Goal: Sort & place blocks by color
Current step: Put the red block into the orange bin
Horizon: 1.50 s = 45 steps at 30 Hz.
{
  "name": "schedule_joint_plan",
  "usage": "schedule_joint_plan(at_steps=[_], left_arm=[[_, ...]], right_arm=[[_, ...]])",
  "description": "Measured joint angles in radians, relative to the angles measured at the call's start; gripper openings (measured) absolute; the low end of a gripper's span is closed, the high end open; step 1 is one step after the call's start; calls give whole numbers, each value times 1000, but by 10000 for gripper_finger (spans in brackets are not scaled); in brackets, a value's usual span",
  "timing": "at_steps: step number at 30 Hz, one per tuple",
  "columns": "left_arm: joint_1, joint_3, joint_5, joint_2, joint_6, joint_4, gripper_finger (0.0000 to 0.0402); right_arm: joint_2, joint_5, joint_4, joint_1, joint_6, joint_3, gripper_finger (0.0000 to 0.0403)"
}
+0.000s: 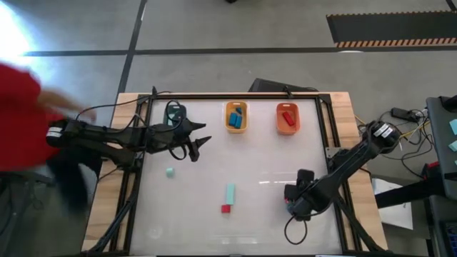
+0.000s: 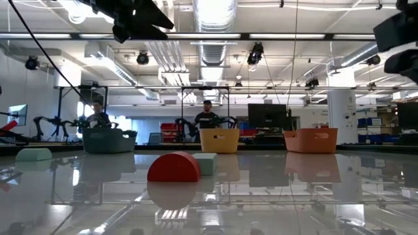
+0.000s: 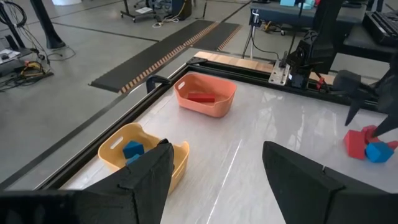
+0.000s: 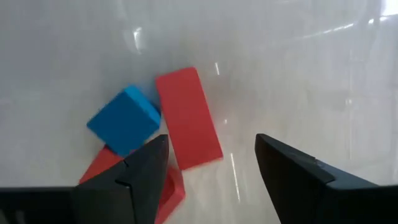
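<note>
Under my right gripper (image 4: pixel 211 177), low over the near right part of the table (image 1: pixel 264 214), my fingers stand apart with nothing between them. Just beyond them lies a red bar (image 4: pixel 188 117), flat, its long axis running away from me and leaning a little sideways. A blue cube (image 4: pixel 124 119) sits against its side, turned corner-on, partly resting on another red block (image 4: pixel 102 167) that is half hidden by my finger. Toward the middle of the near edge, a small red block (image 1: pixel 226 209) lies just before a pale mint bar (image 1: pixel 230 193) whose long axis points toward the far side; a small mint cube (image 1: pixel 170 172) sits apart to the left. My left gripper (image 1: pixel 198 146) hangs above the far left of the table, pointing right, its fingers spread and empty. Along the far edge stand three trays: the dark teal tray (image 1: pixel 174 112), partly covered by my left arm, contents I cannot make out; the yellow-orange tray (image 1: pixel 236 117) with blue blocks (image 1: pixel 235 120) inside; and the orange-red tray (image 1: pixel 287 118) holding a red block (image 1: pixel 288 118).
</note>
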Motion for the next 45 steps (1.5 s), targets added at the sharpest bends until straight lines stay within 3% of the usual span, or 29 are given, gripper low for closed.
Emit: schedule_joint_plan(at_steps=[14, 23, 26, 35, 45], left_arm=[[0, 0, 0, 0, 0, 0, 231], [0, 0, 0, 0, 0, 0, 231], [0, 0, 0, 0, 0, 0, 231], [0, 0, 0, 0, -1, 0, 231], [0, 0, 0, 0, -1, 0, 231]], right_arm=[[129, 6, 30, 0, -62, -20, 221], [147, 2, 59, -4, -64, -34, 149], [136, 3, 61, -6, -63, -35, 120], [86, 14, 16, -53, -63, -32, 120], [-78, 36, -58, -249, -147, -19, 120]])
